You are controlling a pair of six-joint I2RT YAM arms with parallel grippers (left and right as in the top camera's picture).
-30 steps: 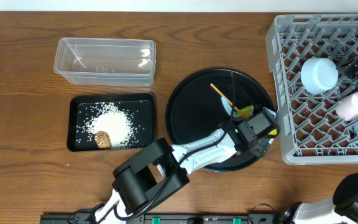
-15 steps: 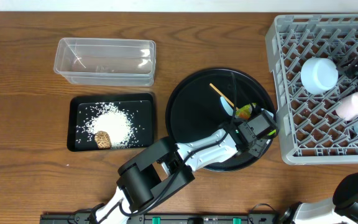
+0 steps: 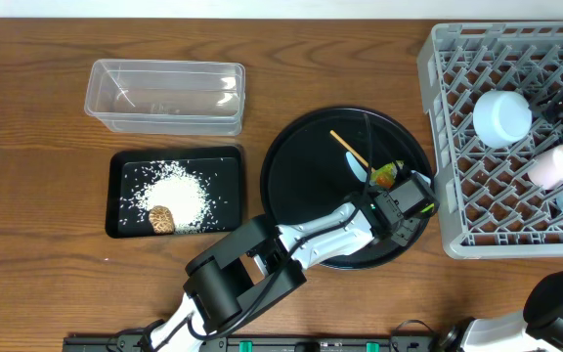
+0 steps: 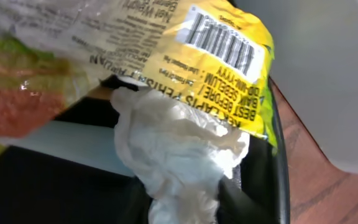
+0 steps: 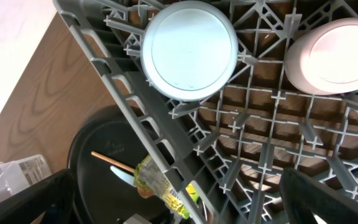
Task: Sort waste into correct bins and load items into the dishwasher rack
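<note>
Left hand [image 3: 397, 188] at yellow-green wrapper [image 4: 225, 59]

- On the yellow wrapper [image 4: 229, 87], upside down in the left wrist view, "BEST BEFORE /" is read in black print.
- Right by it, "BAIK SEBELUM :" and "DD-MM-YYYY" are made out on the same yellow panel.
- A black-and-white barcode [image 4: 219, 42] is printed beside those lines; its digits cannot be read.
- More small print is seen on the wrapper's crumpled upper part, too blurred to be read.
</note>
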